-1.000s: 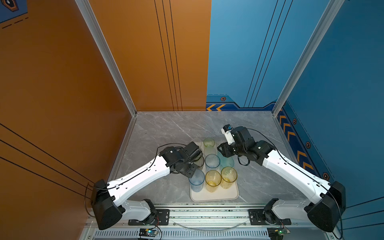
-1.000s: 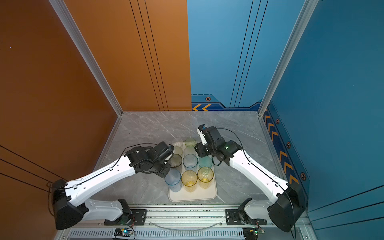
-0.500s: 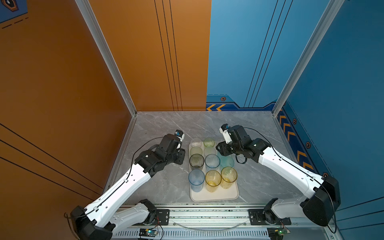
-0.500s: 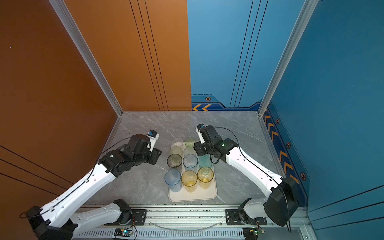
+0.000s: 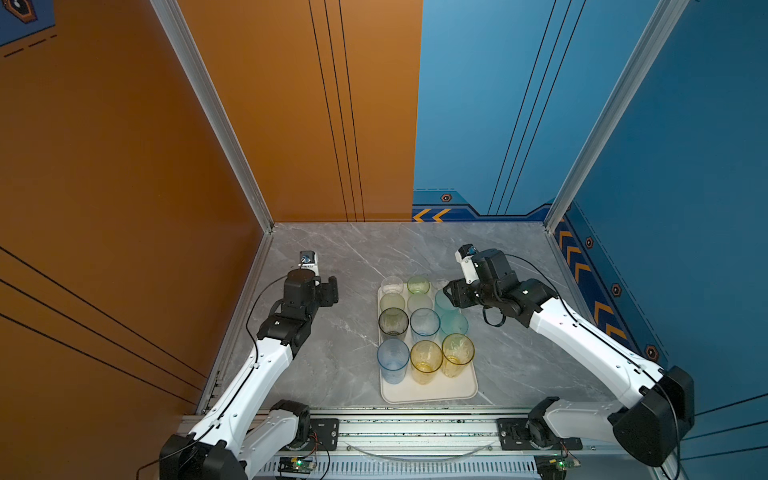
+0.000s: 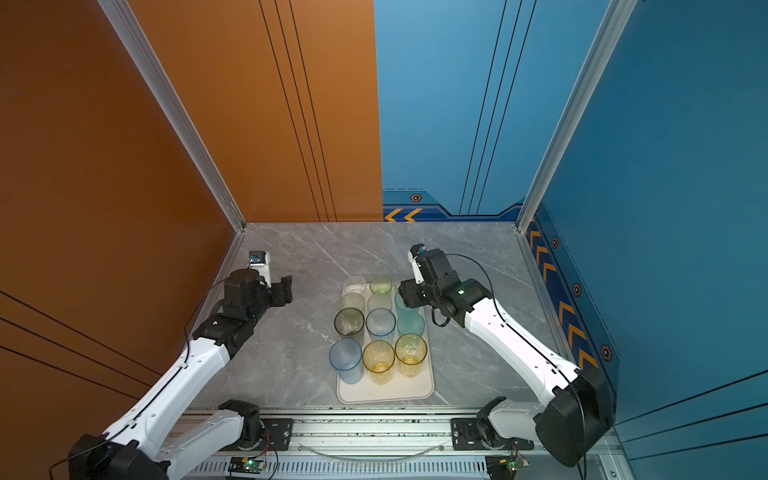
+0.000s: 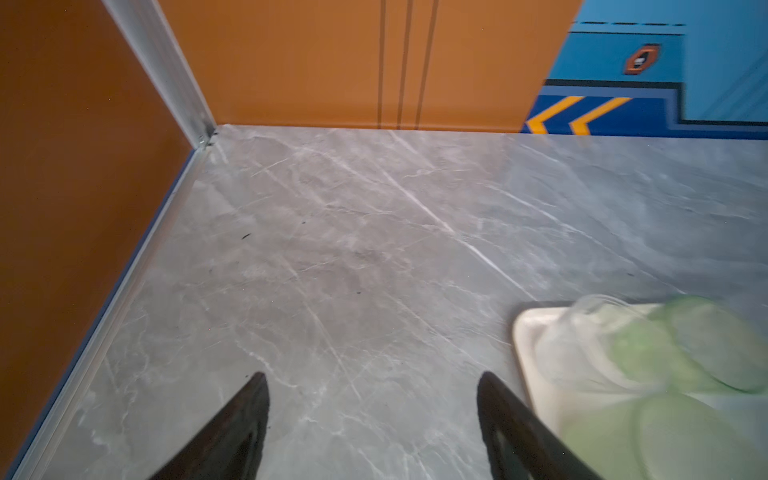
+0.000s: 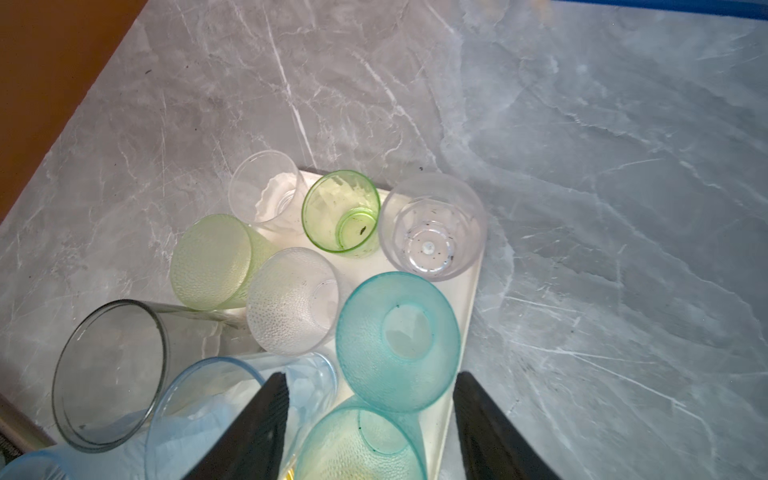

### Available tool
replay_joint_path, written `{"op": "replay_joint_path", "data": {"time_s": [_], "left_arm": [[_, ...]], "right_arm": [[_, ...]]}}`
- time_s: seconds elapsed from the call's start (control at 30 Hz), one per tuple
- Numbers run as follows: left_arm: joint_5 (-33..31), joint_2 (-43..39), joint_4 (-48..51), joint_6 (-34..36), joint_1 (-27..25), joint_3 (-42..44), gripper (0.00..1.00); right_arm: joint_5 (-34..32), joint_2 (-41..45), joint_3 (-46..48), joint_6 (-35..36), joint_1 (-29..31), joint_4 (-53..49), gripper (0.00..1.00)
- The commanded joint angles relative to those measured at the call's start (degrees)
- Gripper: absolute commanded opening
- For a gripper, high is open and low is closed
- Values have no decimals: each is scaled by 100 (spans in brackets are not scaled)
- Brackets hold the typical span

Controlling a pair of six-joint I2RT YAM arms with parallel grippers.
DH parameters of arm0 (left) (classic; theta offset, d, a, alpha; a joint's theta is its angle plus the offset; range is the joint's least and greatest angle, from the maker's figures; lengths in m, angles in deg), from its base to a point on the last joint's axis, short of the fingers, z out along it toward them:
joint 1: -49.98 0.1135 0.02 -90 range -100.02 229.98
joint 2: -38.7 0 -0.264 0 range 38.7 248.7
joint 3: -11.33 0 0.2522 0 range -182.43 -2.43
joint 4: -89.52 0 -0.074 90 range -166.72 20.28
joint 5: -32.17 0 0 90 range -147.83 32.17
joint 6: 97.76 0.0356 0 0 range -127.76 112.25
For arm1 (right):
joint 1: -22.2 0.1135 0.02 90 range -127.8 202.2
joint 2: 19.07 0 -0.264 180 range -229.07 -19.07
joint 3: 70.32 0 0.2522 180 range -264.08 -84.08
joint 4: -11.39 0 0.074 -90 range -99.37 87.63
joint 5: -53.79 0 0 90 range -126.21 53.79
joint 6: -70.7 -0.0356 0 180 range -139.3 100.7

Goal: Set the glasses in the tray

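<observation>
Jaws apart, empty: left gripper [image 7: 372, 376] near tray [image 5: 432, 397], right gripper [image 8: 372, 376] over crowded teal glasses [image 8: 399, 340].

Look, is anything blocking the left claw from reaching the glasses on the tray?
Nothing visible does. Only bare table lies between the open left gripper and the left side of the tray, where the glasses stand.
</observation>
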Motion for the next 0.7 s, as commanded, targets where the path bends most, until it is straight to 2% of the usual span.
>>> {"op": "replay_joint_path", "data": {"time_s": [0.0, 0.17, 0.33, 0.43, 0.53, 0.6, 0.67], "left_arm": [[-479, 54, -2040, 102, 246, 876, 99], [-1053, 534, -3748, 787, 312, 1851, 98], [-1152, 1727, -5125, 769, 411, 2071, 98], [-960, 2385, -5887, 770, 392, 2091, 98], [-893, 2951, -6223, 884, 304, 2009, 97], [-932, 3489, -6930, 1128, 176, 2014, 98], [-1108, 3367, -6590, 1131, 89, 1970, 98]], "right_arm": [[-168, 375, 346, 55, -245, 235, 65], [-130, 580, 680, 15, -694, 367, 66], [-170, 607, 1009, -71, -1052, 699, 66], [-289, 658, 1163, -117, -1263, 775, 67], [-498, 795, 1348, -88, -1491, 857, 67], [-823, 957, 1587, -32, -1664, 1046, 68], [-1108, 1139, 1858, 44, -1845, 1318, 69]]}}
